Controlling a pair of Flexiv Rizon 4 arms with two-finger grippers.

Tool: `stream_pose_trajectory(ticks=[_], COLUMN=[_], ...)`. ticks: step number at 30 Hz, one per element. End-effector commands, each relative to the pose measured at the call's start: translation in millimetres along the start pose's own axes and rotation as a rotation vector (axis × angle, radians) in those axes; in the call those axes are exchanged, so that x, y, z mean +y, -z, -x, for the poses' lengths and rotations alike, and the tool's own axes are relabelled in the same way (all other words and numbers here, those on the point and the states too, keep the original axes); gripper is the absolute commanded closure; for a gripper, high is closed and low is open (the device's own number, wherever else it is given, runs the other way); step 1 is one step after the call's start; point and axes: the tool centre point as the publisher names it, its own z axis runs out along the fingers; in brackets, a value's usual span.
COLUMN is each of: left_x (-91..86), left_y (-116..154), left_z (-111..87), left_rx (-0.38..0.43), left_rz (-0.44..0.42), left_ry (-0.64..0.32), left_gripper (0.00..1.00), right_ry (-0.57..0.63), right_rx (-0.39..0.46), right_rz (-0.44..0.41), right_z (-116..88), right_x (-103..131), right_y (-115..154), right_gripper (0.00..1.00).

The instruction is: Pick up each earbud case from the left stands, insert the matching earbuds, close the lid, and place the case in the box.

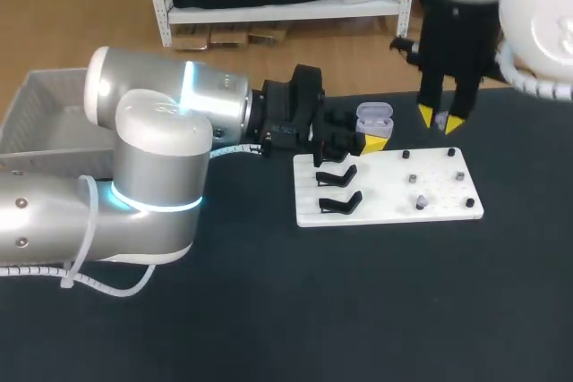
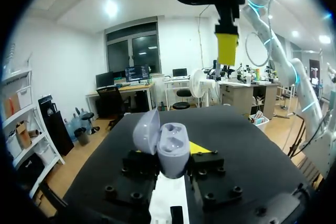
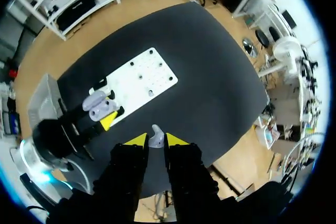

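My left gripper [image 1: 365, 138] is shut on a lavender earbud case [image 1: 374, 117] and holds it upright over the far left corner of the white board [image 1: 385, 187]. The case's lid [image 2: 146, 133] stands open, and the body [image 2: 172, 150] sits between the left gripper's [image 2: 170, 167] black fingers. My right gripper [image 1: 440, 119] hangs above the board's far edge, a little to the right of the case. It is shut on a small pale earbud [image 3: 155, 135] pinched between the yellow tips of the gripper [image 3: 155, 141]. From up there the open case [image 3: 98, 105] shows below.
Three black stands [image 1: 338, 189] sit on the board's left part. Small black pegs dot its right part, and a grey earbud [image 1: 421, 203] rests among them. A grey bin [image 1: 36, 114] stands at the table's far left.
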Motion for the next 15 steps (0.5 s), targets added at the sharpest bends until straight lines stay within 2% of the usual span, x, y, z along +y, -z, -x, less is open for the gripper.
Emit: stream_pose_trajectory(ticks=[1,10,13,15], left_x=[-1.8,-1.8,-1.8,-1.8], left_y=[-0.3,-0.3,-0.3,-0.3], left_z=[-1.7,-1.7,-1.7,-1.7], left_rx=[-0.009,-0.009,-0.009,-0.009], left_rz=[0.009,0.009,0.009,0.009], left_ry=[-0.004,-0.004,-0.004,-0.004], left_gripper=[1.0,1.0,1.0,1.0], right_ry=[0.004,-0.081,-0.104,-0.12], right_rx=[0.028,0.064,0.032,0.052], right_rz=[-0.082,-0.091,-0.096,-0.071], right_z=[6.4,2.4,3.6,4.1], right_x=[24.2,55.8,62.9,66.5], right_y=[6.9,-3.3,-7.8,-11.1], right_gripper=[1.0,1.0,1.0,1.0])
